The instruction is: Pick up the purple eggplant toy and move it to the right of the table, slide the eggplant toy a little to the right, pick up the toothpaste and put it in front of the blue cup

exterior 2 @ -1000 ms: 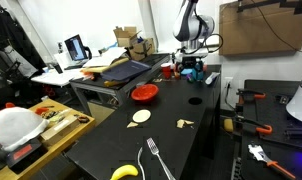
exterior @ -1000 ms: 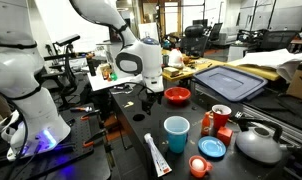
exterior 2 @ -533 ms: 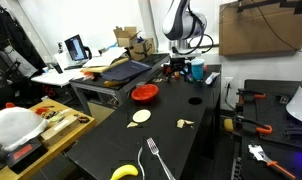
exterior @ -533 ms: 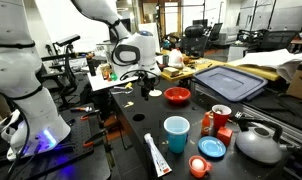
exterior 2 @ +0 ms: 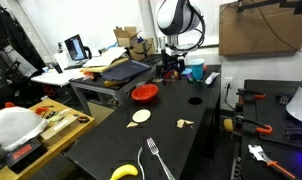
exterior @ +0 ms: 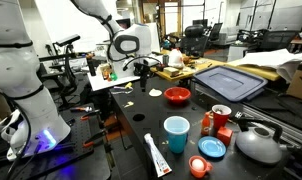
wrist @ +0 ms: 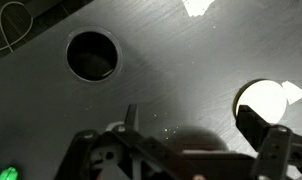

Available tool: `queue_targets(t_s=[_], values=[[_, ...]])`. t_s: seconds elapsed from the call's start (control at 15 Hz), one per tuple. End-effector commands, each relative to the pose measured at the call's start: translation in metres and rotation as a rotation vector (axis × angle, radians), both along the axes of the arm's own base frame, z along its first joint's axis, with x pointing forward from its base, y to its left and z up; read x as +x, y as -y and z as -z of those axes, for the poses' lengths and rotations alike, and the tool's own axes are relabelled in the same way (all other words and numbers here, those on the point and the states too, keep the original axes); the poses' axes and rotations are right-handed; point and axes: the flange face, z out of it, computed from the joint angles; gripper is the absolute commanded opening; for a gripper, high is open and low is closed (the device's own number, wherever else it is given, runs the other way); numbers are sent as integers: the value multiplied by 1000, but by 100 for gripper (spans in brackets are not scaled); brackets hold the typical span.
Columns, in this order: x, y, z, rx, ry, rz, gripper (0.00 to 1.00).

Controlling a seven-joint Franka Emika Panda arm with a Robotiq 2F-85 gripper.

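Note:
The white toothpaste tube point(exterior: 156, 155) lies flat on the black table point(exterior: 131, 125) near its front edge, just left of the tall light-blue cup point(exterior: 176, 133). The cup also shows far back in an exterior view point(exterior 2: 194, 72). My gripper point(exterior: 142, 70) hangs above the table well behind both, near the white disc point(exterior: 157, 92). In the wrist view my gripper point(wrist: 201, 135) is open and empty over bare table, with the white disc point(wrist: 263, 100) next to the right finger point(wrist: 276, 145). I see no purple eggplant toy.
A red bowl point(exterior: 177, 96), a red cup point(exterior: 220, 115), a flat blue dish point(exterior: 212, 148) and a silver kettle point(exterior: 259, 145) crowd the cup's side. A round hole point(wrist: 93, 54) is in the tabletop. A banana point(exterior 2: 124, 172) and fork point(exterior 2: 154, 160) lie at the other end.
My gripper has risen and moved away from the blue cup and red bowl, toward the white disc. The toothpaste and cup have not moved.

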Motion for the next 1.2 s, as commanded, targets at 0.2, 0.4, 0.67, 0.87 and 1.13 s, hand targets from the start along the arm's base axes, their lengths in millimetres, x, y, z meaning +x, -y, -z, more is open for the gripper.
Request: queue_targets(t_s=[0.2,0.4,0.67,0.87,1.13], values=[[2,-35,-52,-71,-38,-215,100],[3,-53,-81,-111,-80,-295,100],[3,-75,-121,-139,-149,-394,100],[4,-94,-150,-162,-176,-440,100],[5,-114,-186,-174,-177,-469,100]])
